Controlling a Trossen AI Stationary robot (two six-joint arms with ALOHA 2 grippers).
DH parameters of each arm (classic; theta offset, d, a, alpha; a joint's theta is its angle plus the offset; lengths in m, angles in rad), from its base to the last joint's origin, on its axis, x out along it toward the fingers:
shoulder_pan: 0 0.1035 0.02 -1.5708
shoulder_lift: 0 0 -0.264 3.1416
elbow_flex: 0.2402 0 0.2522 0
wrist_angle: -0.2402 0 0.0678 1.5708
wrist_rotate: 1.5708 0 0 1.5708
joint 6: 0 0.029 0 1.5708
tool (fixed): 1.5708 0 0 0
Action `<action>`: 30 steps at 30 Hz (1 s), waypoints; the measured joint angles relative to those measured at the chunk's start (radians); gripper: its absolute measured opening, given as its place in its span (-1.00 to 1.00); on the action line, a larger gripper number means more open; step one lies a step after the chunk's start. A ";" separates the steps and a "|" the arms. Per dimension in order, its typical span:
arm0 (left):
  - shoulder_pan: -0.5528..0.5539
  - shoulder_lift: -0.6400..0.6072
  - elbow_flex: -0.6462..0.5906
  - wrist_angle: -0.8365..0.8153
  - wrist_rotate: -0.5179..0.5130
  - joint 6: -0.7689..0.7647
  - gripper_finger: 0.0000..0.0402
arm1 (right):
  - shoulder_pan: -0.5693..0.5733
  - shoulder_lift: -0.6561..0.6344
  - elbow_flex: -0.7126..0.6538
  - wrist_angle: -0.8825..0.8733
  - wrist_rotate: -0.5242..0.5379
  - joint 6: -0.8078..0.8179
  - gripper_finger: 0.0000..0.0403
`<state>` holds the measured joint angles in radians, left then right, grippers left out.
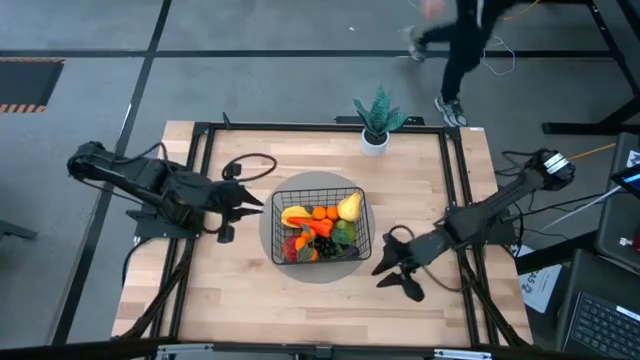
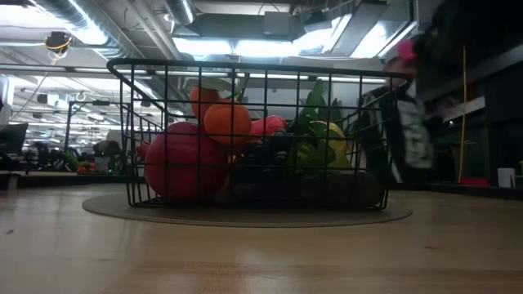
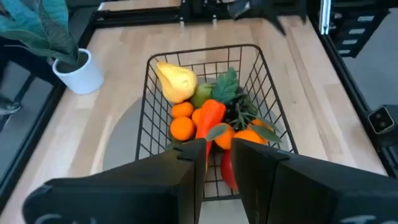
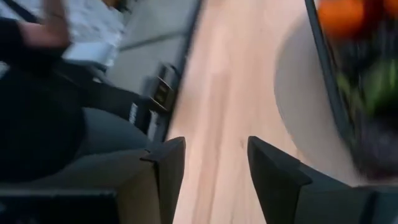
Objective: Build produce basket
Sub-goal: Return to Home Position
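Note:
The black wire basket (image 1: 275,228) stands at the table's middle on a round grey mat (image 1: 268,245). The produce lies in it: a yellow pear (image 3: 176,81), oranges (image 3: 182,127), an orange carrot (image 3: 211,118), green leaves, dark grapes and a red apple (image 2: 184,163). My left gripper (image 1: 250,210) hovers left of the basket, raised and pointing at it. In its wrist view the fingers (image 3: 221,155) stand open with nothing between them. My right gripper (image 1: 392,280) hangs open off the basket's near right corner, over bare wood (image 4: 214,155).
A small white pot (image 1: 375,142) with a green plant stands at the table's far edge. A black cable (image 1: 250,165) loops in the air at my left arm's wrist. A person (image 1: 460,50) walks on the floor beyond the table. Bare wood lies along the near edge.

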<state>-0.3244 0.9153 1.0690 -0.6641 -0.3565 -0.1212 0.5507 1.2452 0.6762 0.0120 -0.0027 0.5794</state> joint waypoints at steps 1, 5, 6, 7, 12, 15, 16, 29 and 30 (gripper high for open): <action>0.000 -0.012 -0.025 0.022 0.000 -0.001 -0.68 | 0.000 -0.030 0.000 0.002 -0.001 -0.040 -0.18; 0.001 -0.071 -0.175 0.122 0.000 -0.014 -0.68 | 0.000 -0.168 0.000 0.003 -0.004 -0.172 -0.18; 0.003 -0.088 -0.216 0.162 0.002 -0.027 -0.68 | -0.001 -0.206 0.000 0.002 -0.009 -0.200 -0.18; 0.007 -0.109 -0.257 0.198 0.005 -0.036 -0.68 | -0.001 -0.245 0.000 0.003 -0.017 -0.222 -0.18; 0.039 -0.211 -0.426 0.330 0.004 -0.084 -0.68 | -0.001 -0.430 0.001 -0.007 -0.022 -0.311 -0.18; 0.063 -0.283 -0.497 0.384 0.002 -0.104 -0.68 | -0.001 -0.521 0.001 -0.033 -0.022 -0.362 -0.18; 0.070 -0.308 -0.519 0.402 0.002 -0.107 -0.68 | -0.001 -0.549 0.002 -0.047 -0.021 -0.376 -0.18; 0.110 -0.586 -0.777 0.550 0.002 -0.138 -0.68 | -0.001 -0.748 0.002 -0.140 -0.018 -0.431 -0.18; 0.110 -0.604 -0.789 0.553 0.003 -0.143 -0.68 | -0.001 -0.762 0.002 -0.148 -0.018 -0.430 -0.18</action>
<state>-0.2142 0.3113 0.2802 -0.1110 -0.3537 -0.2639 0.5499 0.4837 0.6777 -0.1359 -0.0208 0.1492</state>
